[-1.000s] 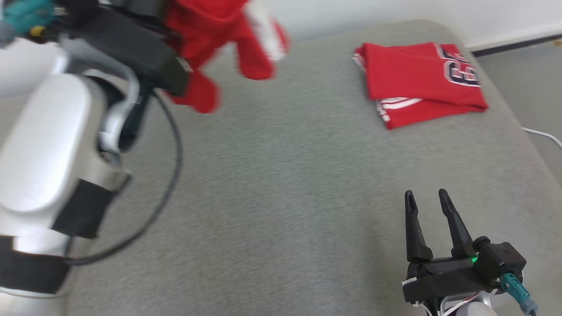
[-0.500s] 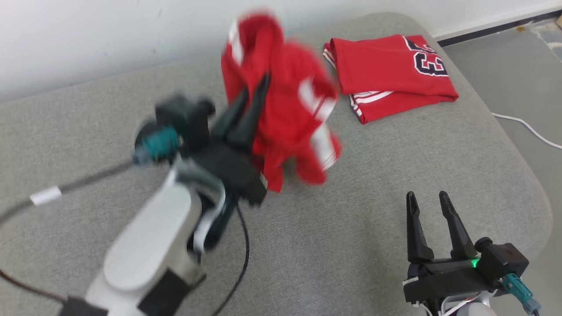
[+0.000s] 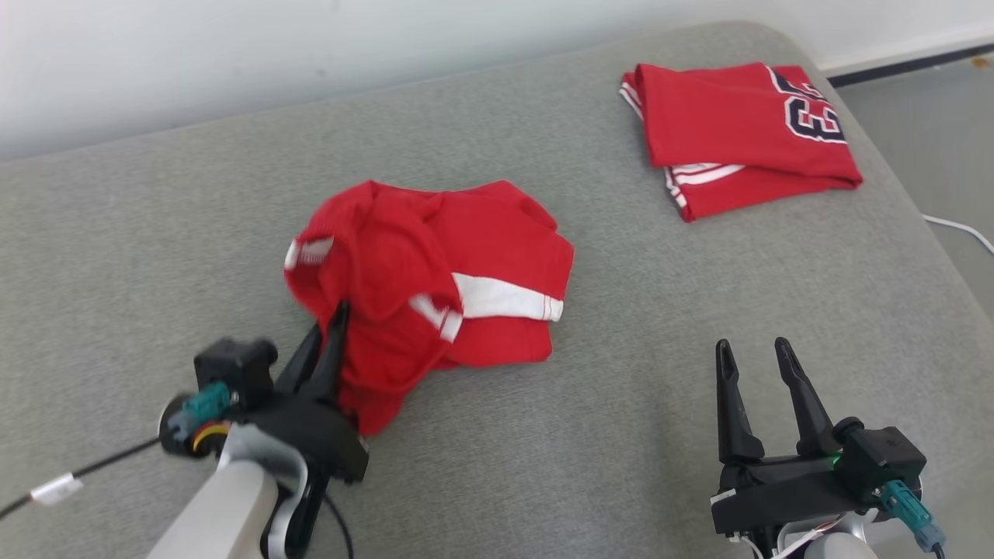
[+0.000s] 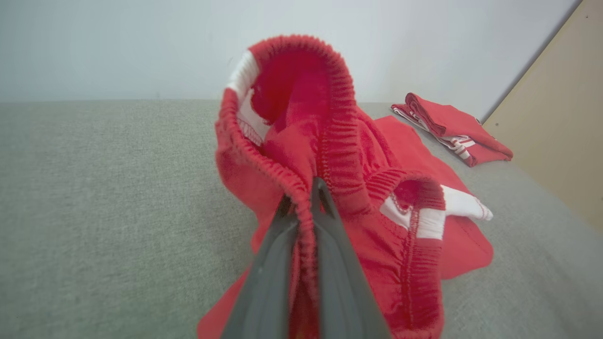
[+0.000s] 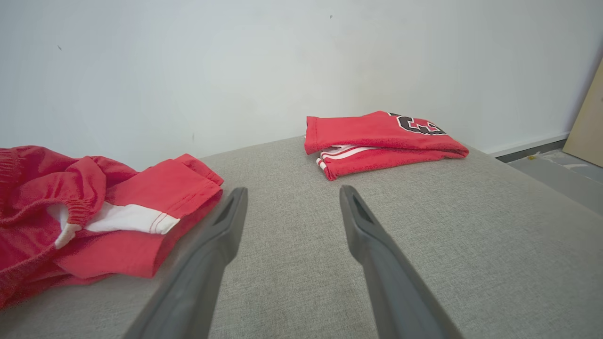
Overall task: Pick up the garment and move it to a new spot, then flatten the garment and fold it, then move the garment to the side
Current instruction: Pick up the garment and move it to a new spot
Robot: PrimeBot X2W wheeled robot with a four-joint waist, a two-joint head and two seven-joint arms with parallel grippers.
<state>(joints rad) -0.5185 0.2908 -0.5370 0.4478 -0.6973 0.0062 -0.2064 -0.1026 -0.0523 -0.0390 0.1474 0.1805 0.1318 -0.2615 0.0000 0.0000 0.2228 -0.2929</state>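
Note:
A crumpled pair of red shorts with white stripes (image 3: 435,272) lies in a heap mid-cushion, also seen as the shorts (image 4: 358,188) and the shorts (image 5: 94,212). My left gripper (image 3: 330,330) is shut on its elastic waistband; in the left wrist view the ribbed edge is pinched between the closed fingers (image 4: 325,245). My right gripper (image 3: 749,353) stands open at the lower right, nothing between its fingers (image 5: 367,226), well clear of the shorts.
A folded red jersey with a dark number (image 3: 745,132) rests at the cushion's far right, seen too as the jersey (image 5: 377,136). The grey cushion (image 3: 621,310) ends at a white wall behind; floor and a white cable (image 3: 959,229) lie to the right.
The left arm has swung down and toward me with the shorts, from held high in the air to lying heaped on the cushion. The right gripper has stayed put; the camera shifted.

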